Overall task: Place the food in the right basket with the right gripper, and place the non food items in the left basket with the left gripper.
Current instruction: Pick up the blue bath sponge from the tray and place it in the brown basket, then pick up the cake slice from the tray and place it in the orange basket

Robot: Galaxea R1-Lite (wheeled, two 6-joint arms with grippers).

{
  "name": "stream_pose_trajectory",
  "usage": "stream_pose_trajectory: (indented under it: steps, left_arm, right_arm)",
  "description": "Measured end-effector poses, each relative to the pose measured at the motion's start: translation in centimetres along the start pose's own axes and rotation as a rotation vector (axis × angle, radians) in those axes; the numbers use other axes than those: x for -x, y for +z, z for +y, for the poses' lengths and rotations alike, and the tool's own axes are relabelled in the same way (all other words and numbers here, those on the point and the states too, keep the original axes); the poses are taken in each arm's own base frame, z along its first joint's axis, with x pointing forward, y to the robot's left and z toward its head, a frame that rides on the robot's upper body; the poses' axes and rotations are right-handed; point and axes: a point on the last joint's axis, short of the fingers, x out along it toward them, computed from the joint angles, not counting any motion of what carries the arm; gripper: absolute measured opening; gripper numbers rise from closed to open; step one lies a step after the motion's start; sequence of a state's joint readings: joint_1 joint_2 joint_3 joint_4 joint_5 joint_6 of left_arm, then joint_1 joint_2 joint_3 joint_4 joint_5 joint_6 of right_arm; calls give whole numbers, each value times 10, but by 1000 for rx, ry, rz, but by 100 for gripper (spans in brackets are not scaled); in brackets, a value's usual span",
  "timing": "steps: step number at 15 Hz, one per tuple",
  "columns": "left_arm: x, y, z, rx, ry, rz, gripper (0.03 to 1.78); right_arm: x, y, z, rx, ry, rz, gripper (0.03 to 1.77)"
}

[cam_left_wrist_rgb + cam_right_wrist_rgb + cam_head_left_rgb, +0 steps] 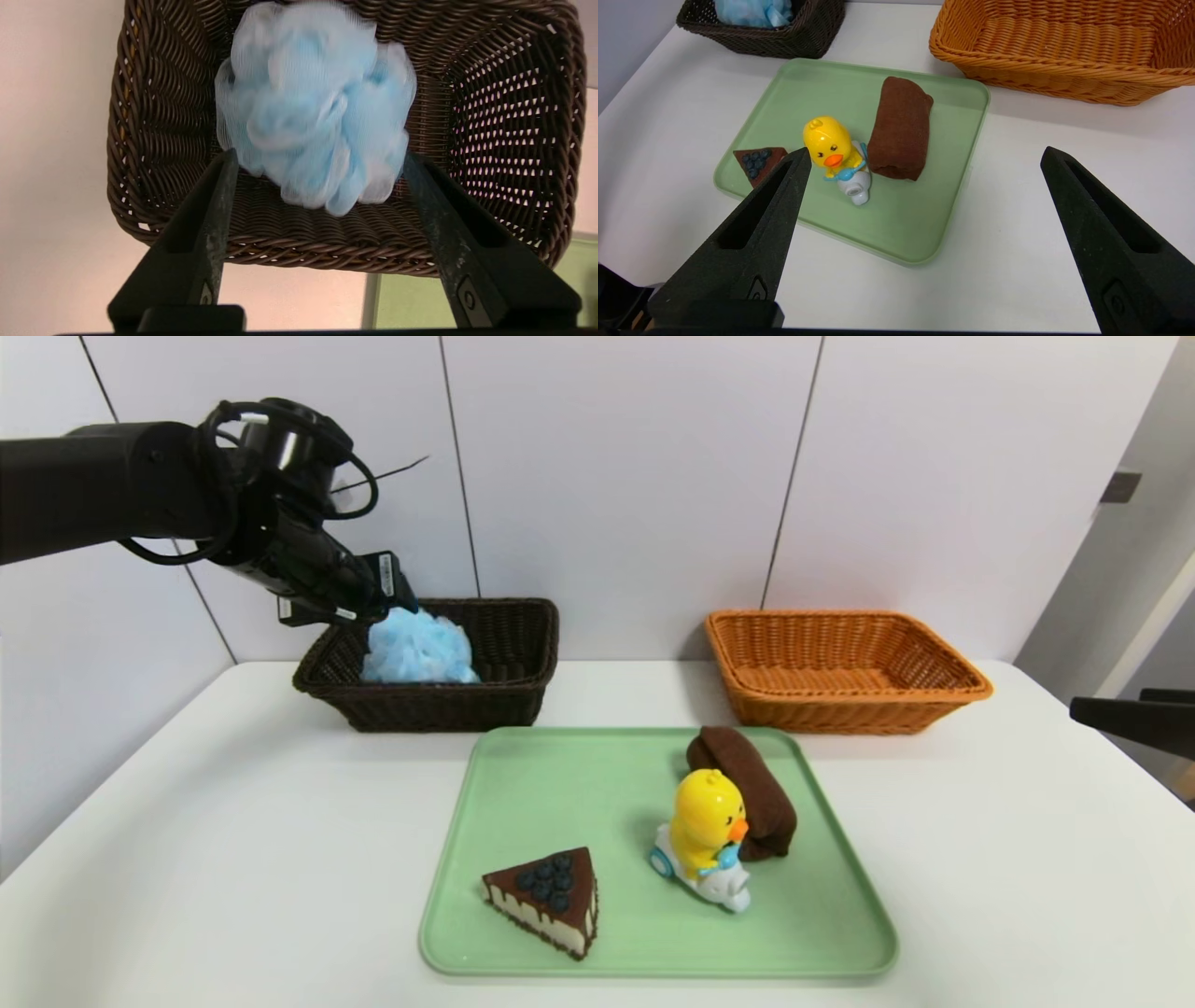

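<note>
Left end effector (387, 607) poised over the dark brown woven basket (523, 644), fingers (212, 219) spread; the pale blue mesh bath sponge (417, 649) sits inside the basket just past the fingertips, seemingly free of them, though contact cannot be ruled out. Right end effector (924, 158) held back at the table's right edge, fingers wide apart, holding nothing. On the light green rectangular tray (560, 775): a chocolate cake wedge topped with blueberries (546, 896), a yellow duck toy on a white scooter (708, 840) and a rolled brown cloth (747, 789) touching it. Orange woven basket (845, 663) stands behind the tray on the white table (233, 859).
</note>
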State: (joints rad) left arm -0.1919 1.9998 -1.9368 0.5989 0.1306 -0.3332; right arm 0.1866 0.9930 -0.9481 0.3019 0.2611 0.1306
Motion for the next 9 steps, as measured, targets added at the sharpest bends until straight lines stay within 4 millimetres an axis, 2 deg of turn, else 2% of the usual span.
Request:
stream_pose_trajectory:
  steps: [2,6,9]
  left_arm:
    - [16,4,1,10,-11,-27,138]
    - [68,13,3,27,-47,-115,151]
    - [101,11,1,20,-75,-140,157]
  right_arm:
    - [-1,-1,0,-2,-1,4,170]
    - [-2,-4,-1,-6,-5,15,170]
    - [-2,-4,-1,-21,-3,10,170]
